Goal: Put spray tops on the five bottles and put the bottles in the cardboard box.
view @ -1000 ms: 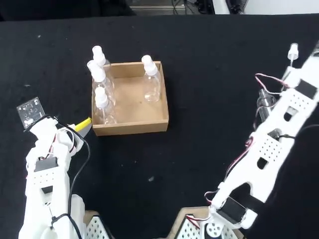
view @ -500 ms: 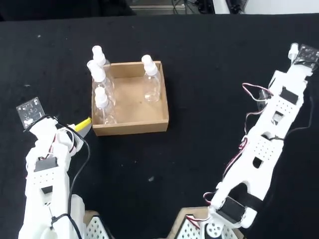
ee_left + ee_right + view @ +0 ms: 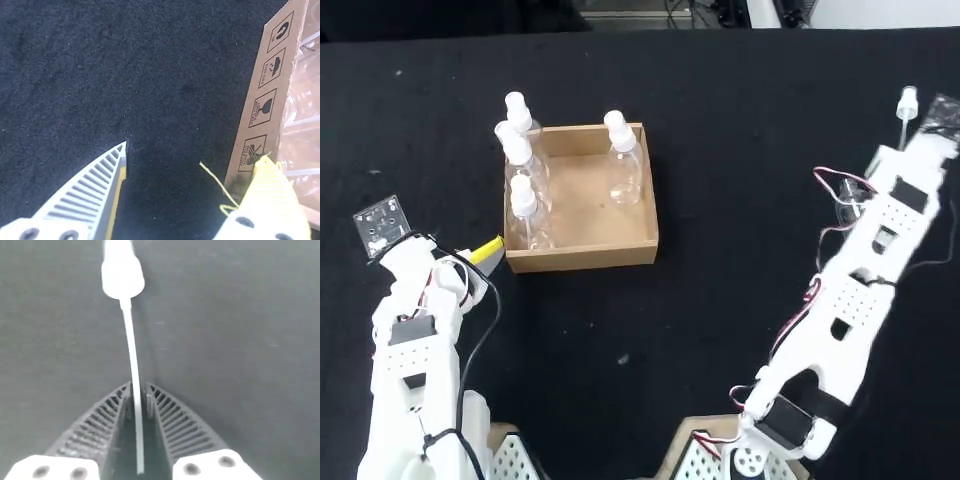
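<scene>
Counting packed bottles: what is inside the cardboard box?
Three spray-topped bottles stand inside the box. A fourth bottle at the far-left corner has its base covered, so inside or behind is unclear.

You had a matt brown cardboard box (image 3: 582, 257), glossy clear plastic bottles (image 3: 625, 176), and a rough black table cloth (image 3: 740, 200).

In the left wrist view, the side of the cardboard box (image 3: 265, 95), at the right of the frame, has four little black picture signs (image 3: 273, 67) in squares, one under the other. The third sign (image 3: 263, 106) shows a drinking glass. The other three are hard to make out. No words or numbers can be read.
</scene>
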Available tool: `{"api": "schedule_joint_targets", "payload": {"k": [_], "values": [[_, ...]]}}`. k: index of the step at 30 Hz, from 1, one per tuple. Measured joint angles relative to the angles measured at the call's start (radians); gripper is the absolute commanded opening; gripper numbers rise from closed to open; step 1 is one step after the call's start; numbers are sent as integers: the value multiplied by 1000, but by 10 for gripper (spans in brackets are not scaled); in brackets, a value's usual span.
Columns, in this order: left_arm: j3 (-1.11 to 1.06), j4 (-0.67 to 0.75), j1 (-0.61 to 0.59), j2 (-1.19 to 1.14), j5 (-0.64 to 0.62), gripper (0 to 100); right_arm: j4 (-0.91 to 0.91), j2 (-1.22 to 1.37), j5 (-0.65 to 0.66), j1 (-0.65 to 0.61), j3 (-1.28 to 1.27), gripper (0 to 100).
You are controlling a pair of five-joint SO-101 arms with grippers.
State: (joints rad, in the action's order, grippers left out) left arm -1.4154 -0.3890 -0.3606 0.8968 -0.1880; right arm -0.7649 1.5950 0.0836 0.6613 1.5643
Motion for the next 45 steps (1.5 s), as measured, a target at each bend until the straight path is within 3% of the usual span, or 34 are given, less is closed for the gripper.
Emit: {"api": "schedule_joint_targets", "payload": {"k": [8, 15, 22, 26, 29, 33, 42, 45], "values": [[0, 0, 0, 0, 0, 289, -6, 0, 129, 117, 31, 10], [0, 0, 0, 0, 0, 289, -68, 0, 143, 216, 31, 10], [0, 0, 0, 0, 0, 289, -276, -81, 143, 249, 49, 12], [0, 0, 0, 0, 0, 289, -296, -143, 144, 249, 49, 16], [0, 0, 0, 0, 0, 289, -293, -187, 143, 222, 49, 81], [0, 0, 0, 0, 0, 289, -141, -190, 132, 149, 49, 160], [0, 0, 0, 0, 0, 289, 508, 68, 58, 44, 48, 107], [0, 0, 0, 0, 0, 289, 628, 129, 57, 43, 11, 109]]}}
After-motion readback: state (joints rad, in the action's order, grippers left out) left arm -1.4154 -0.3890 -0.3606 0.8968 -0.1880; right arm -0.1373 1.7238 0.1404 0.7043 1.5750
